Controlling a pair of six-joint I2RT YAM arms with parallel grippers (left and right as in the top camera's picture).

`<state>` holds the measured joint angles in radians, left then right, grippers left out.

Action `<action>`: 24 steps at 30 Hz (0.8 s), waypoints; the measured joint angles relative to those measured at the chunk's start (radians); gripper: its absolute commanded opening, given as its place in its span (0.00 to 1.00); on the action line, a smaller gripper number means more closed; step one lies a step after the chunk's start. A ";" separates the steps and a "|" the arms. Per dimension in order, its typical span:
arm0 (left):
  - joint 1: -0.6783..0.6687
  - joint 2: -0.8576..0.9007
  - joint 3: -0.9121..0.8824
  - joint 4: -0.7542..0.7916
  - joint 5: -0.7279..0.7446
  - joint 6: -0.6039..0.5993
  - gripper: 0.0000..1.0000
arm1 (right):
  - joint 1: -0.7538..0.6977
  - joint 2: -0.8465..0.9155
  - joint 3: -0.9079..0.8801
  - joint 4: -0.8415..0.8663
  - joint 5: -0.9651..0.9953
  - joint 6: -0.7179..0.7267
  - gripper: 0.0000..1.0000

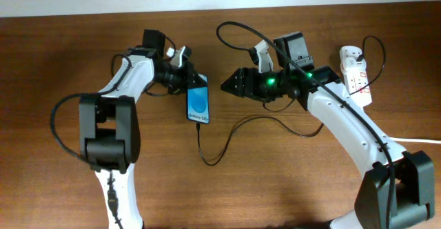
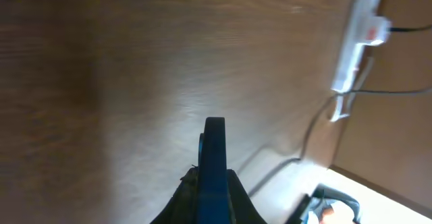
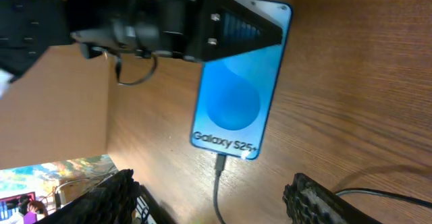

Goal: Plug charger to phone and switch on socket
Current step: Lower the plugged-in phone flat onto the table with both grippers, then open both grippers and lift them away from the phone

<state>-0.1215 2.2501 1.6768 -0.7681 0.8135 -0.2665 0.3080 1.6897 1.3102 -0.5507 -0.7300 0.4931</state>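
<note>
Dark ribbed fingers (image 3: pixel 324 200) of the right claw (image 3: pixel 210 183) stand wide apart at the bottom of the right wrist view and grip nothing. Beyond them the slim, black-framed, blue-screened phone (image 3: pixel 236 96) is held face up above the brown wood-grain counter (image 1: pixel 69 50), left of centre. The black left claw (image 1: pixel 187 84) is closed on the phone's top end. The thin black charger cable (image 1: pixel 220 150) appears already seated by its small plug tip (image 3: pixel 219 162) in the phone's bottom edge. From there it loops loosely across the counter toward the white elongated socket strip (image 1: pixel 362 91) at the far right.

Handling, as judged:
- **Phone:** rigid, light and smooth-faced. It is likely to slip and to scratch, so it is best pinched by its frame edges, though here the claw grips its faces.
- **Cable:** limp and springy. Only the stiff plug body gives a sound hold.
- **Socket strip:** a light strip that may slide under a sideways push. Its red switches (image 1: pixel 356 77) probably call for a straight downward press with one fingertip.
</note>
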 measured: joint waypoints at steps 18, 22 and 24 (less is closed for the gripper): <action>-0.067 0.024 -0.005 0.005 -0.306 -0.011 0.20 | 0.000 0.000 0.000 -0.004 0.001 -0.003 0.75; -0.069 0.024 -0.004 0.002 -0.320 -0.017 0.33 | 0.000 0.000 0.000 -0.011 0.003 -0.004 0.75; -0.071 0.022 -0.002 0.002 -0.317 -0.022 0.44 | 0.000 0.000 0.000 -0.011 0.006 -0.003 0.75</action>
<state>-0.1928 2.2719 1.6745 -0.7658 0.4961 -0.2882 0.3080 1.6897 1.3102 -0.5613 -0.7238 0.4900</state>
